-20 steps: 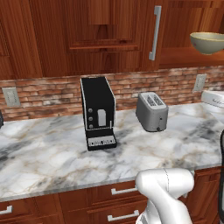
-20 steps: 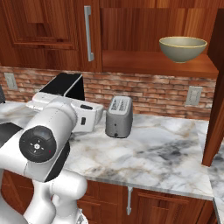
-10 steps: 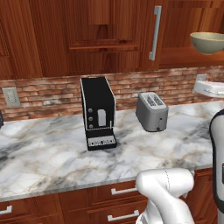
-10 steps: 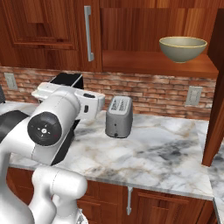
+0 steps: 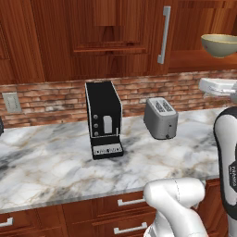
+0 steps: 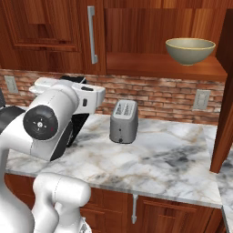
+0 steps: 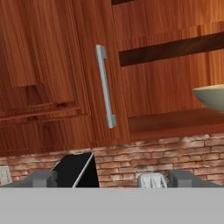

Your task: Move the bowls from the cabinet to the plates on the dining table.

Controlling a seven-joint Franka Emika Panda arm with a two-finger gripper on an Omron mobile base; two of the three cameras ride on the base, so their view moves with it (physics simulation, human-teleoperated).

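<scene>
A tan-beige bowl (image 6: 190,50) sits upright on the lower shelf of the open cabinet (image 6: 159,68), round and deep, with a pale yellowish rim and a narrower foot that rests on the dark red-brown wood. From the left base view the same bowl (image 5: 221,45) shows at the far right edge, partly cut off, and in the hand view only its left part (image 7: 212,97) reaches in from the right, above the shelf board. Nothing can be seen inside it from these angles. The cabinet compartment around it is open-fronted; beside it a closed panelled door carries 1 long vertical silver bar handle (image 7: 105,86). Below, on the marble counter (image 6: 150,159) against a red brick backsplash, stand a black coffee machine (image 5: 103,119) and a silver toaster (image 6: 124,121) with 2 slots, well apart from each other. The gripper (image 7: 112,180) is raised, looking toward the cabinet door and shelf, with its 2 dark fingertips (image 7: 40,179) spread wide at the bottom of the hand view and nothing between them; it is well apart from the bowl.
</scene>
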